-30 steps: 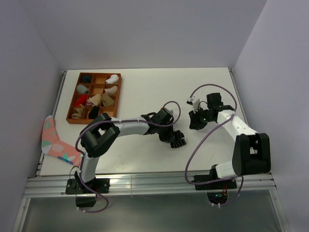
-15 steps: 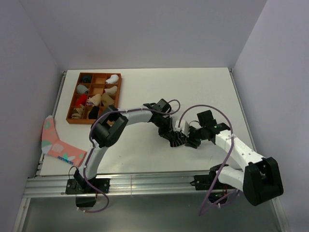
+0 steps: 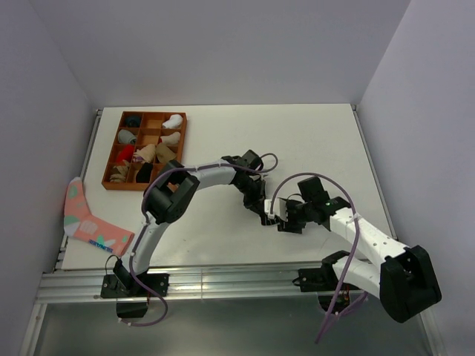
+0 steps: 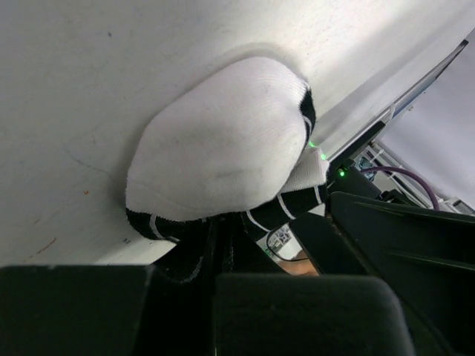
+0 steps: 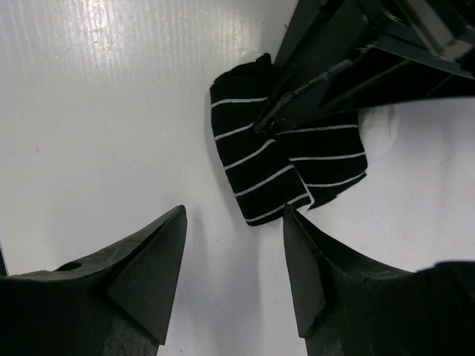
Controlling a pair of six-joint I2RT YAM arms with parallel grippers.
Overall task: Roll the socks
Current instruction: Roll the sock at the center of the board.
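My right fingers (image 3: 286, 220) have just moved a short way over the surface (image 3: 223, 133) to meet my other arm near the middle, and on the way they have spread from nearly closed to wide apart. They hold nothing. The right wrist view shows them straddling bare surface just short of the black striped sock (image 5: 286, 167). My left fingers (image 5: 278, 111) are pinched tight on that sock and have it by a fold near its middle, with its doubled-over body lying on the surface below the pinch. The left wrist view shows the sock's white end bulging out past the grip, still loose. So the sock is held at one point and is only partly bundled, not yet a tidy roll. I judge this the start of a two-handed step: the left keeps the fold from springing open while the right comes in to take the free striped end and turn it over. The risk is crowding — both sets of fingers are close together over one small sock. I cannot pick out the tan sock from here; it may be among the bundles in the tray (image 3: 145, 148), well apart from the pink sock (image 3: 89, 222) at the left edge.
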